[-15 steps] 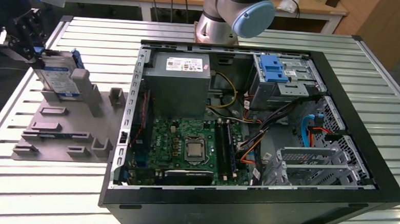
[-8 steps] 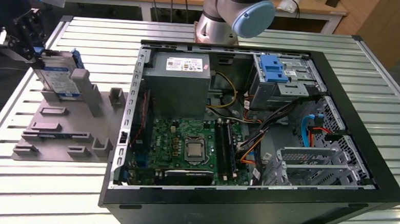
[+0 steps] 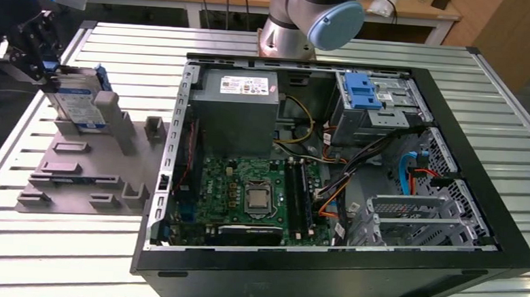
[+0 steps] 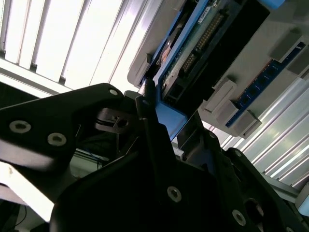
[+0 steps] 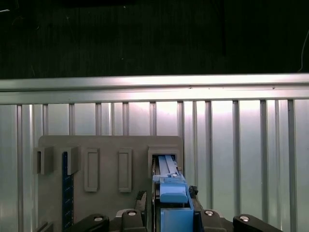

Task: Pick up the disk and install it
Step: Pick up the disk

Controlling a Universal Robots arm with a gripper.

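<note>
The disk (image 3: 75, 100), a silver drive with a white-and-blue label in blue carrier rails, stands on edge in a slot of the grey fixture plate (image 3: 109, 174) at the exterior view's left. My black gripper (image 3: 53, 75) sits at its upper end, part open around the blue rail. In the first wrist view the blue carrier of the disk (image 5: 171, 191) runs between the fingers of the gripper (image 5: 174, 220) into the fixture slot (image 5: 164, 157). In the second wrist view the disk (image 4: 203, 43) shows its dark underside, and the gripper (image 4: 169, 118) has a finger on either side of its blue end.
The open black computer case (image 3: 480, 200) lies to the exterior view's right of the fixture, with the grey power supply (image 3: 240, 103), the green motherboard (image 3: 254, 195) and a metal drive cage with a blue latch (image 3: 368, 93). The arm's base (image 3: 299, 21) stands behind the case on the slatted metal table (image 3: 60, 247).
</note>
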